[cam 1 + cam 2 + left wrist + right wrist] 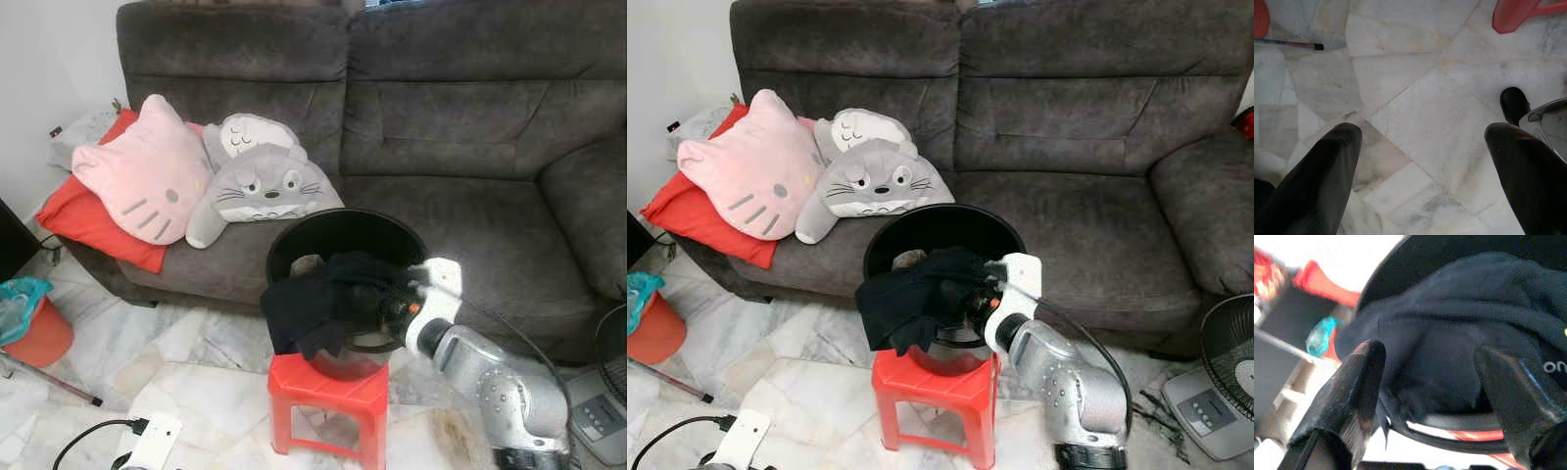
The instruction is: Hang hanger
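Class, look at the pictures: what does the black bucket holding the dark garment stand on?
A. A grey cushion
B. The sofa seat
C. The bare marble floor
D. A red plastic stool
D: the black bucket, with the dark garment draped over its rim, sits on a red plastic stool in front of the sofa, where the right gripper reaches the cloth.

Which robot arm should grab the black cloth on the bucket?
Probably the right: its gripper has open jaws at the black cloth draped over the bucket. The left gripper points at the floor.
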